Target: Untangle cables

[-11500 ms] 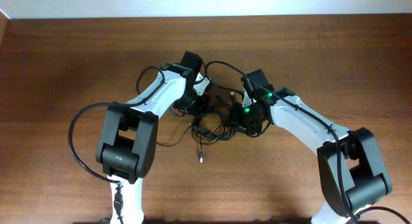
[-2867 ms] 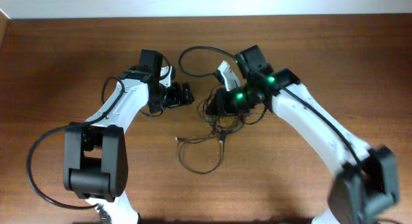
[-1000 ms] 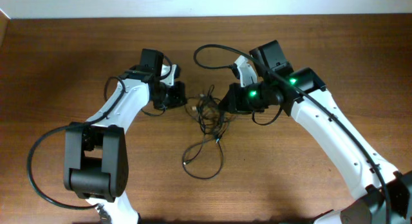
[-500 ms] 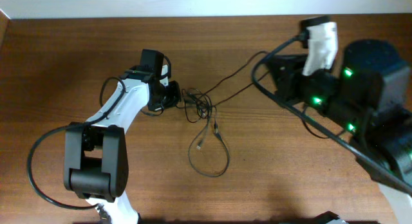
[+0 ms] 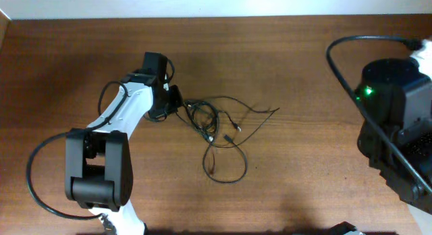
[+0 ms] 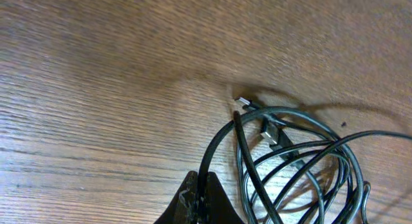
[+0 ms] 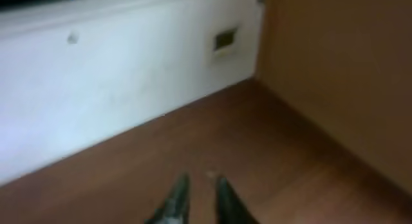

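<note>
The cables (image 5: 210, 123) are thin black cords lying mid-table: a small tangle, a loose loop (image 5: 226, 166) in front of it, and one strand trailing right to a sharp bend and doubling back. My left gripper (image 5: 173, 101) is at the tangle's left edge. In the left wrist view it (image 6: 205, 197) is shut on one black strand of the coil (image 6: 296, 163), with silver-tipped plugs (image 6: 244, 102) lying nearby. My right arm (image 5: 395, 127) is raised high at the right, far from the cables. In the right wrist view its fingers (image 7: 200, 188) are slightly apart and empty; the view is blurred.
The brown wooden table (image 5: 304, 188) ends at a white wall (image 7: 96, 69) at the back. A wooden side panel (image 7: 347, 69) stands at the right in the right wrist view. A thick black arm cable (image 5: 344, 66) arcs near the raised right arm.
My right arm rose up and away to the right. The strand it was stretching now lies slack on the table. The tangle has spread out rightward. My left gripper has moved to the left.
</note>
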Controlling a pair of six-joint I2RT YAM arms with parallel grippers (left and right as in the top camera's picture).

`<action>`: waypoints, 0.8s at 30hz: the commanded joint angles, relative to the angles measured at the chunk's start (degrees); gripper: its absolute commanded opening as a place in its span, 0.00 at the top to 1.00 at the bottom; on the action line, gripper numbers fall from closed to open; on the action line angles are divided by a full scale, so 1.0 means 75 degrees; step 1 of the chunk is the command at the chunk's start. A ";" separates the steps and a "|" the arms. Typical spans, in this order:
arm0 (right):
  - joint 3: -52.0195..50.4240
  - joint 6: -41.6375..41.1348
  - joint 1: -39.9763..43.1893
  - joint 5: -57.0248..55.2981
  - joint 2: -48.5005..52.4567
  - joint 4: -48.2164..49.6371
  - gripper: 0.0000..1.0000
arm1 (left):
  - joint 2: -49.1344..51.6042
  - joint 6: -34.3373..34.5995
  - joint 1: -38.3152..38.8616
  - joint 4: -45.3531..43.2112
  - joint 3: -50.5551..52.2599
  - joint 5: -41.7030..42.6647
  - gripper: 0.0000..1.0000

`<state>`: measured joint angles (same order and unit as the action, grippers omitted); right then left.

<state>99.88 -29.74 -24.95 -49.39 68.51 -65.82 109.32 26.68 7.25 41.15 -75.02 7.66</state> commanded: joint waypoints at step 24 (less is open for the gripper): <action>0.0070 -0.1918 -0.0029 0.8731 0.7501 0.2547 0.28 | 0.0041 0.0125 -0.0029 -0.0047 -0.0102 -0.0143 0.92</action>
<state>99.96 -38.59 -24.95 15.62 122.08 -48.12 109.32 26.89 7.20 40.95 -75.02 7.40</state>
